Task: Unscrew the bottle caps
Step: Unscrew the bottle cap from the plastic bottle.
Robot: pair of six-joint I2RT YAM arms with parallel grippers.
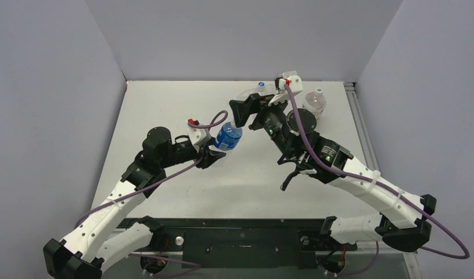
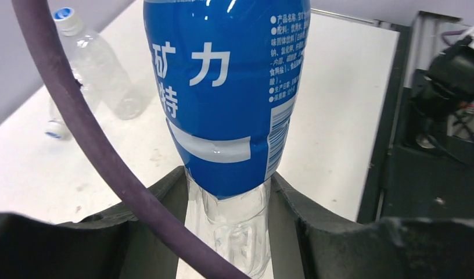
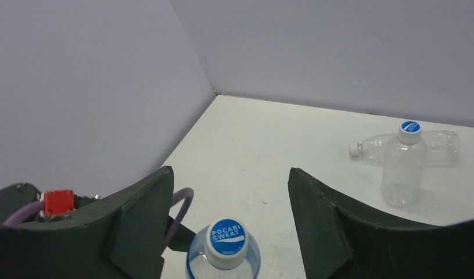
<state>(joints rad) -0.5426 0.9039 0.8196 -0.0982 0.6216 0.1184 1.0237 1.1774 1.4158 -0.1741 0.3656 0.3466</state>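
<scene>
Left gripper (image 2: 227, 177): clamping shut, jaws pressing on either side of the clear lower part of the blue-labelled bottle (image 2: 223, 87); holding it up over the white table (image 1: 165, 116), near the middle, cap end pointing toward the right gripper.

Right gripper (image 3: 229, 174): standing with jaws apart, flanking the blue cap (image 3: 226, 237) on either side, touching neither it nor the bottle.

Blue cap: sitting on the neck of the held bottle, white lettering facing the right wrist camera.

Upright clear bottle (image 3: 402, 174): standing toward the far side of the table, wearing a second blue cap (image 3: 410, 128).

Lying clear bottle (image 3: 441, 145): resting on its side just behind the upright one, small white cap (image 3: 355, 150) pointing left in the right wrist view.

Fourth bottle (image 1: 316, 104): standing near the far right edge of the table, beside the right arm.
</scene>
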